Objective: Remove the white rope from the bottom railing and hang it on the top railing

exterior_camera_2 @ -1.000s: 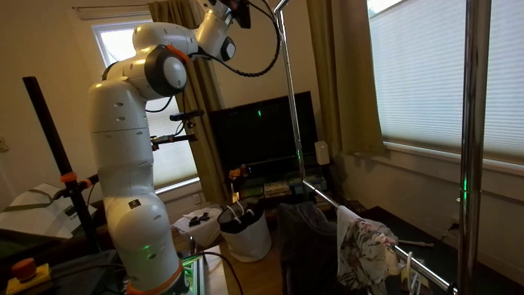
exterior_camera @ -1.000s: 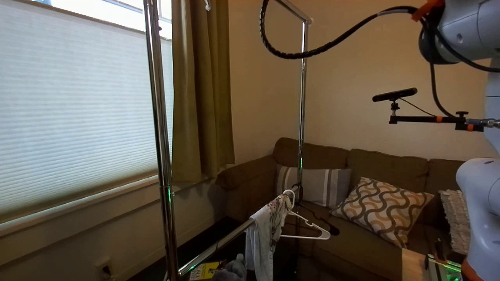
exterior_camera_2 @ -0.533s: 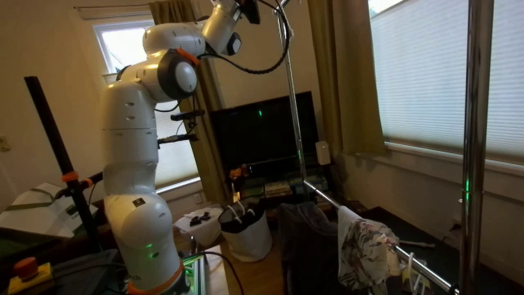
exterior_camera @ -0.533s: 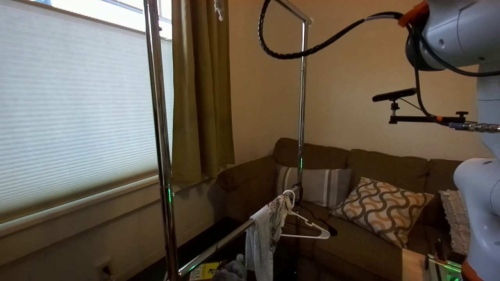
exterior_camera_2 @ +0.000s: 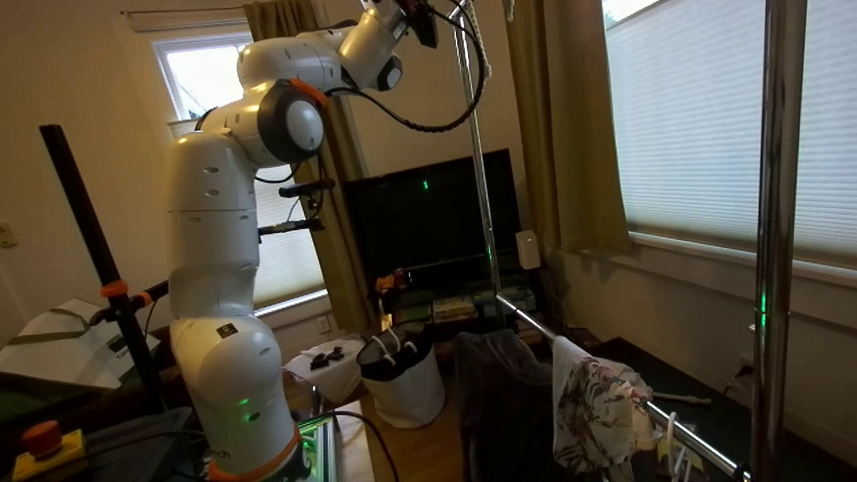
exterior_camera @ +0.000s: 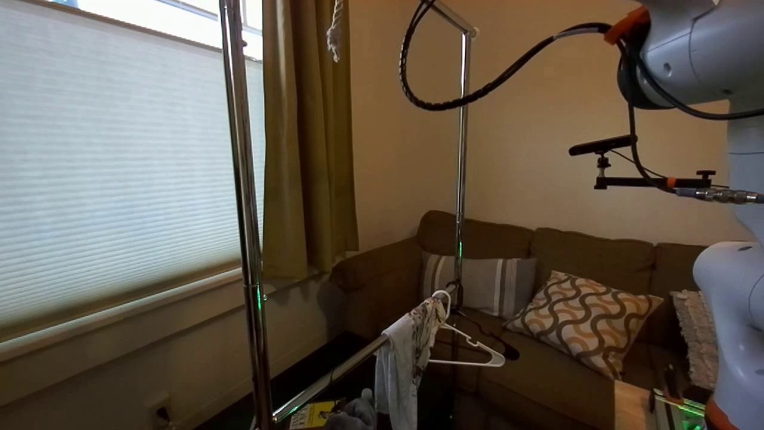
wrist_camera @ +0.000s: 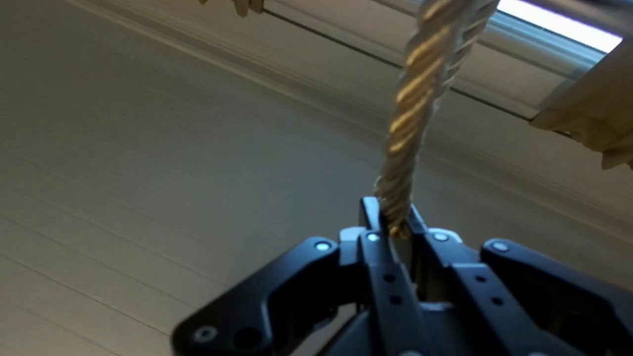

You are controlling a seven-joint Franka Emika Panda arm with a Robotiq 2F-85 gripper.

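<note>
White rope (exterior_camera: 335, 36) is seen before the olive curtain (exterior_camera: 307, 149) in an exterior view; in the wrist view it is clenched by the end effector (wrist_camera: 392, 213). Rightward, the bottom railing (exterior_camera: 346, 365) is draped with cloth (exterior_camera: 399, 364); whether the top railing (exterior_camera: 452, 17) is touched by rope cannot be told.

I get the rack (exterior_camera: 242, 179) in both exterior views, from opposite ends; my wrist view faces the ceiling (wrist_camera: 198, 198) past near jaws.
</note>
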